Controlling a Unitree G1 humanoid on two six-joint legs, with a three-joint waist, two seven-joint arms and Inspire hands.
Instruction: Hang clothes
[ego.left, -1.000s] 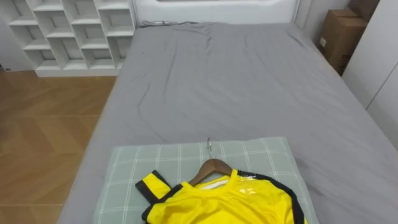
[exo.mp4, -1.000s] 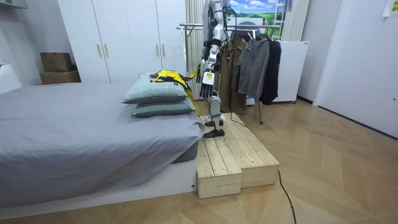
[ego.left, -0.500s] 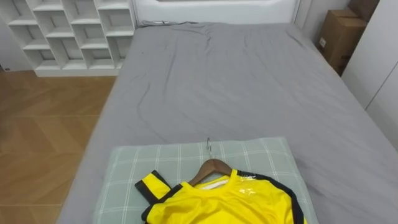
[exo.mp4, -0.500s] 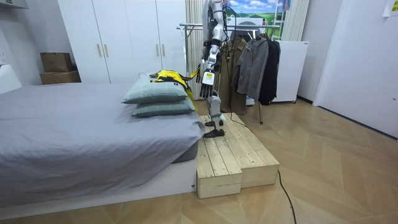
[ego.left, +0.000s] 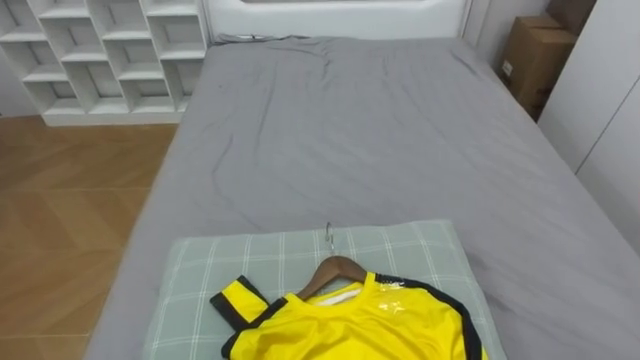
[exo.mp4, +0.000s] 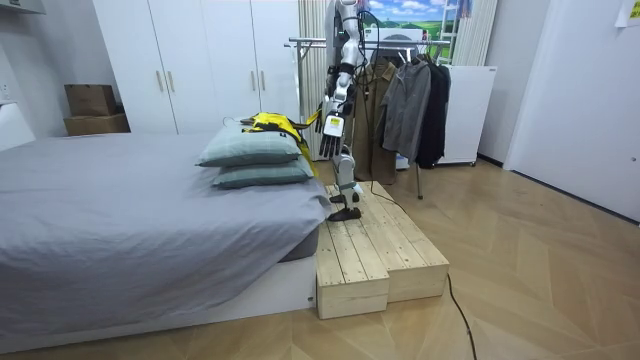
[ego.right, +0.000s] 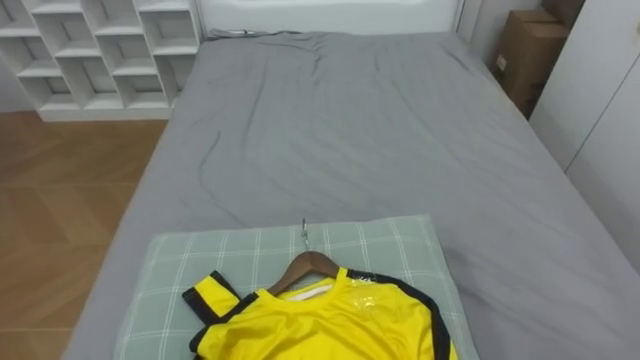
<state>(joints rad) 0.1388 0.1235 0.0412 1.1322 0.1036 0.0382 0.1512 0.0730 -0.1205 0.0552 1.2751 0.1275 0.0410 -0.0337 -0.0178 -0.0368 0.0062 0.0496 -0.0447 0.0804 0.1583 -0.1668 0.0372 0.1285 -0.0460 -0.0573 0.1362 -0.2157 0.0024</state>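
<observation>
Stands on a low wooden platform (exo.mp4: 370, 250) butted against the pillow end of a grey bed (ego.left: 370, 130), facing along the mattress. Lets the left hand (exo.mp4: 331, 143) hang straight down at the side nearer the room camera, just beside the stacked pillows, with fingers that look loose and straight and closed on nothing. Looks down on the yellow shirt (ego.left: 350, 320), already threaded onto a wooden hanger (ego.left: 335, 270) and lying flat on the green checked pillow (ego.left: 200, 270), with black trim at shoulders and cuffs and one short sleeve folded out toward the left. Sees the metal hook (ego.left: 328, 237) poking out past the collar and resting on the pillow cloth, pointing up the bed. Finds the shirt's lower part cut off by the bottom edge of the eye views. Shows, in the room view, that top pillow sitting on a second pillow (exo.mp4: 265, 174) of the same colour, with the shirt as a yellow patch on top. Has a clothes rack (exo.mp4: 300, 42) close behind the back, hung with dark jackets (exo.mp4: 405, 105), and white wardrobes (exo.mp4: 200, 60) along the far wall. Takes in a white cubby shelf (ego.left: 100, 50) beyond the bed's left side, above wooden floor (ego.left: 60, 210), and a cardboard box (ego.left: 530, 55) off to the right.
</observation>
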